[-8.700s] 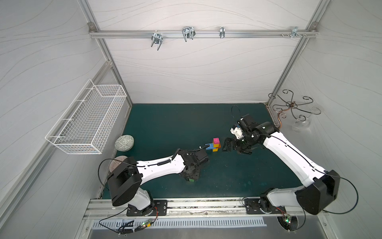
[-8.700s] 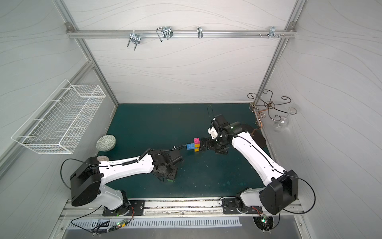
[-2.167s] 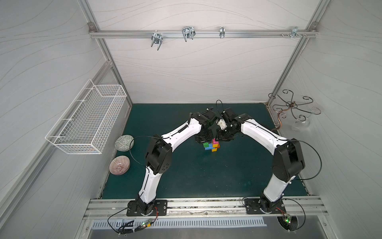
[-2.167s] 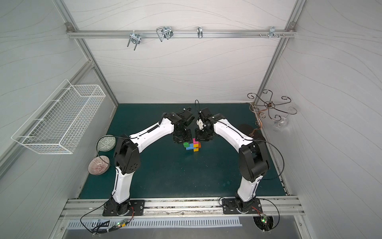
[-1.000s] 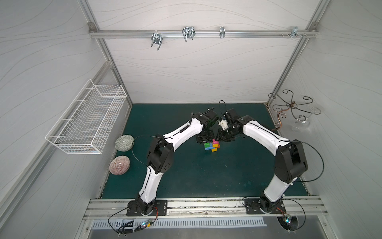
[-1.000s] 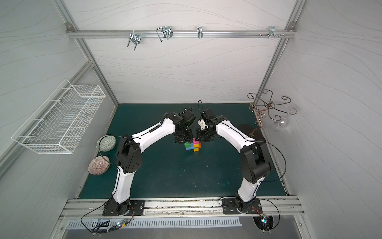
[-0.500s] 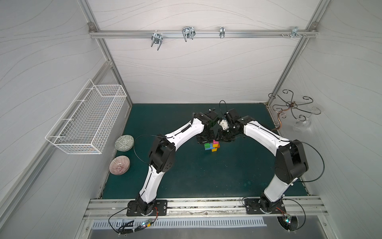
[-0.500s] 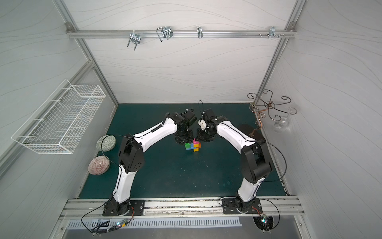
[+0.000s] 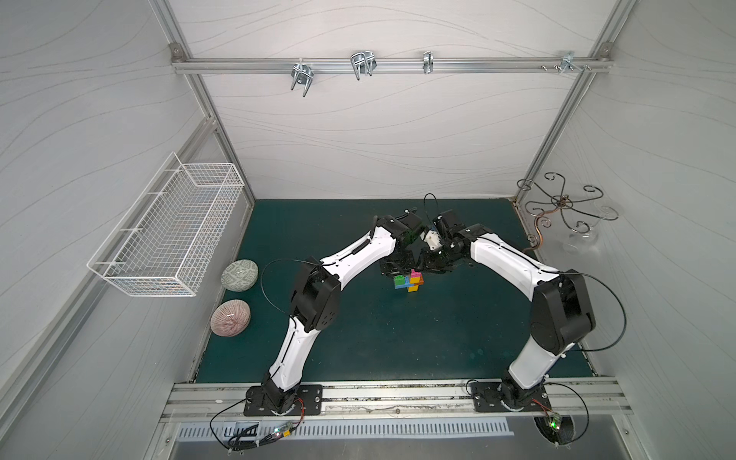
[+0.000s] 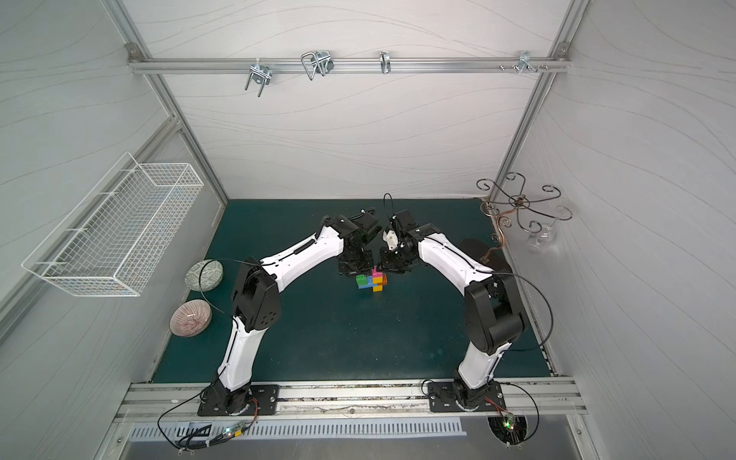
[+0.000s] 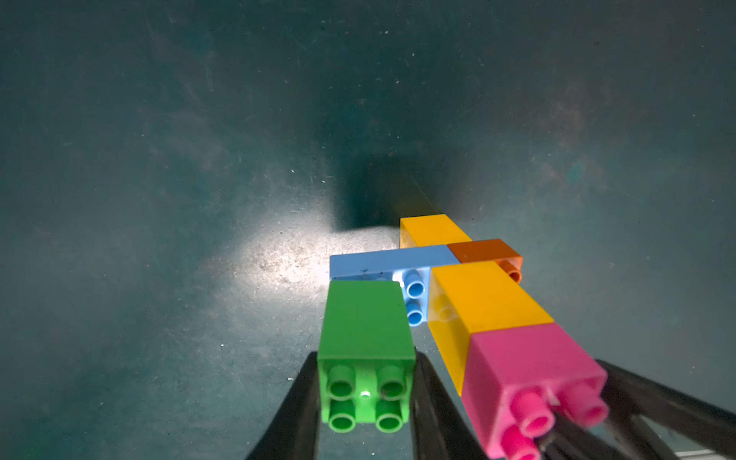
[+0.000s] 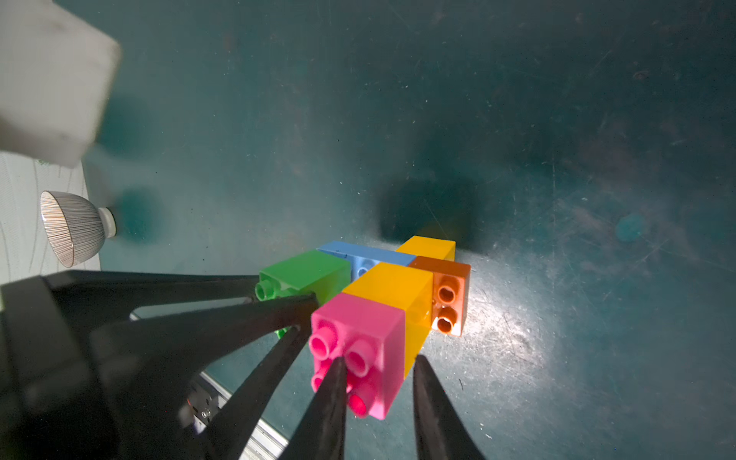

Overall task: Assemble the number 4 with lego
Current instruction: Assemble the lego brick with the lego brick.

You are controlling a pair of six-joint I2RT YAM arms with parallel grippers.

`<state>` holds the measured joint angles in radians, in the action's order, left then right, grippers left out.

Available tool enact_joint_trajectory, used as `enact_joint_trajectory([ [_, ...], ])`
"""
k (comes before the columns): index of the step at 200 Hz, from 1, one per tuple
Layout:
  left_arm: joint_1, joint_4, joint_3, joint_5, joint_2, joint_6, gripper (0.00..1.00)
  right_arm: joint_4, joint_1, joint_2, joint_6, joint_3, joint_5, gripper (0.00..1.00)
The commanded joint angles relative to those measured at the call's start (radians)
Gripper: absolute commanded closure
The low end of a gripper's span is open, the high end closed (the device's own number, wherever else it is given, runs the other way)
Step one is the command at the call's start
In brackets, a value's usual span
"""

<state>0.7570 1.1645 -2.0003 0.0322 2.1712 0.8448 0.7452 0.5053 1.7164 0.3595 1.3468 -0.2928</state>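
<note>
The number 4 [image 9: 410,280] lies flat on the dark green mat [image 9: 358,338], in the middle, between the 2 grippers. The left gripper [image 11: 366,358] squeezes its green brick [image 11: 364,318]. The right gripper [image 12: 376,366] squeezes its pink brick [image 12: 358,318].

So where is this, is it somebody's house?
Probably not a house: it looks like a robot test booth. White wall panels sit in a metal frame, the left arm and right arm are bolted to a front rail, and a green mat covers the floor.
</note>
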Motion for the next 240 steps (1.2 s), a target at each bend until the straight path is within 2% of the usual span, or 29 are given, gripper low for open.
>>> enact_joint_trajectory([
  [1,0.018,0.001,-0.04,-0.014,0.058,0.001,1.0,0.121,-0.002,0.065,-0.004,-0.072,0.11,0.71],
  [59,0.024,0.022,-0.068,-0.014,0.087,0.006,1.0,0.119,-0.002,0.064,-0.005,-0.078,0.11,0.71],
  [95,0.027,-0.044,0.016,0.002,0.05,0.03,1.0,0.114,-0.004,0.062,-0.005,-0.088,0.107,0.71],
  [140,0.034,-0.076,0.055,0.018,0.037,0.055,1.0,0.111,-0.006,0.063,-0.006,-0.095,0.106,0.71],
  [240,0.035,-0.064,0.028,0.021,0.045,0.052,1.0,0.111,-0.016,0.06,-0.008,-0.102,0.104,0.71],
])
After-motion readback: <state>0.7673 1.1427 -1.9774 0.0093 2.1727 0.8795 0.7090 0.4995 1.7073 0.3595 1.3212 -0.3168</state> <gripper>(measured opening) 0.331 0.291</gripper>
